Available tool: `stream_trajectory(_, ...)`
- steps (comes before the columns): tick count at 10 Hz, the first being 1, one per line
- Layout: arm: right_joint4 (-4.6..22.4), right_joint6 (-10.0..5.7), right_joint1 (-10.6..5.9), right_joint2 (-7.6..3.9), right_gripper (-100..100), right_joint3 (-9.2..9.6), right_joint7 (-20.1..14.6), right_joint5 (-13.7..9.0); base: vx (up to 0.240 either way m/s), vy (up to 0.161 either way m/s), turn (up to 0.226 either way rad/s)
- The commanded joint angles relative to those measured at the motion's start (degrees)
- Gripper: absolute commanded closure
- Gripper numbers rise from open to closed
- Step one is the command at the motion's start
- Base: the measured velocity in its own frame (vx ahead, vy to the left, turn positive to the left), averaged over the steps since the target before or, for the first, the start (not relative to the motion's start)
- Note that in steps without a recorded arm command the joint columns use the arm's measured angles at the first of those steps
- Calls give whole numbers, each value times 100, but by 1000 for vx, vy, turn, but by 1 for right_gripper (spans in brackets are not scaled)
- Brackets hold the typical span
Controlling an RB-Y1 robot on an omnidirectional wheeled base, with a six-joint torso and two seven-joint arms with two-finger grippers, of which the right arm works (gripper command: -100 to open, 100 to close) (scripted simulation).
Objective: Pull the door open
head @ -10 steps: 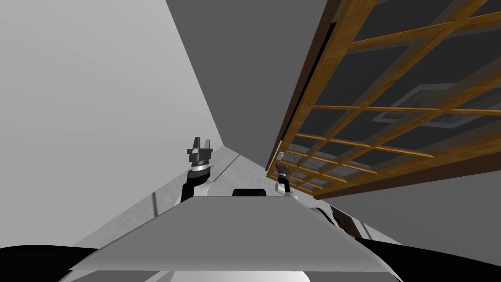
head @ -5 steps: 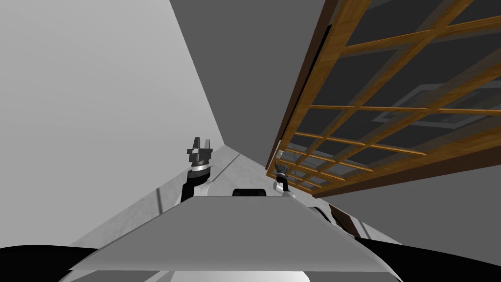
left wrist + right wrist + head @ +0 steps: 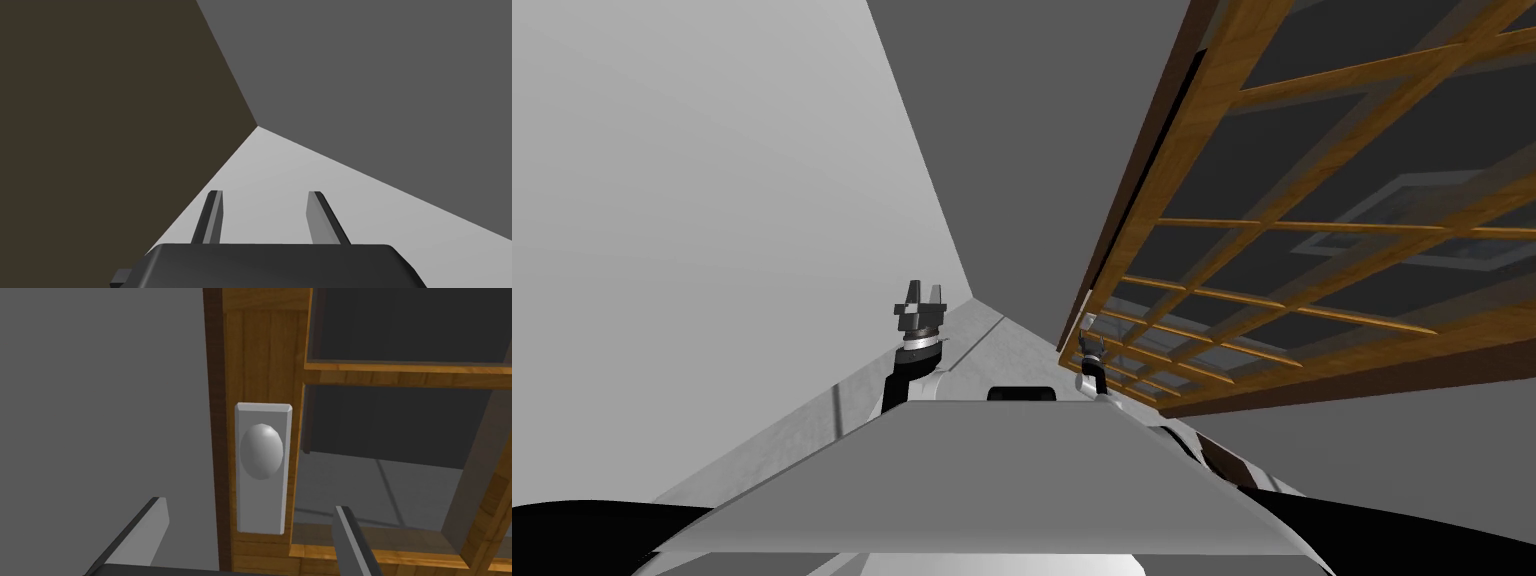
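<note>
Rightward in the head view, the wood-and-glass door (image 3: 1170, 170) has the right gripper (image 3: 1090, 345) near its latch edge. Left wrist view: left gripper (image 3: 265, 192) spread, empty. Right wrist view: jaws apart before the grey knob (image 3: 261, 451), likely slick, rigid: clamp there.

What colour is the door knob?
Light grey knob on a matching plate; clearest in the right wrist view.

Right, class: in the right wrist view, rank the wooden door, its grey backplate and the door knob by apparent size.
Largest to smallest:
1. wooden door
2. grey backplate
3. door knob
The knob sits within the backplate.
</note>
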Motion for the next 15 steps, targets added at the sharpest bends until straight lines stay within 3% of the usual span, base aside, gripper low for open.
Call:
stream_trajectory(1, 69, -42, 70, -173, -100, -9, -201, -21, 211, -7, 95)
stream_trajectory(3, 69, -42, 70, -173, -100, -9, -201, -21, 97, -13, 22)
stream_trajectory(4, 106, -78, 155, -342, -100, -23, -385, -45, 105, 4, 108)
stream_trajectory(7, 153, -123, 264, -556, -100, -40, -617, -75, 157, -13, 77)
stream_trajectory(9, 14, -48, 320, -535, -100, -51, -552, -81, 75, -16, 7)
stream_trajectory(10, 14, -48, 320, -535, 100, -51, -552, -81, 0, 0, 0)
stream_trajectory(15, 14, -48, 320, -535, 100, -51, -552, -81, -8, 1, 2)
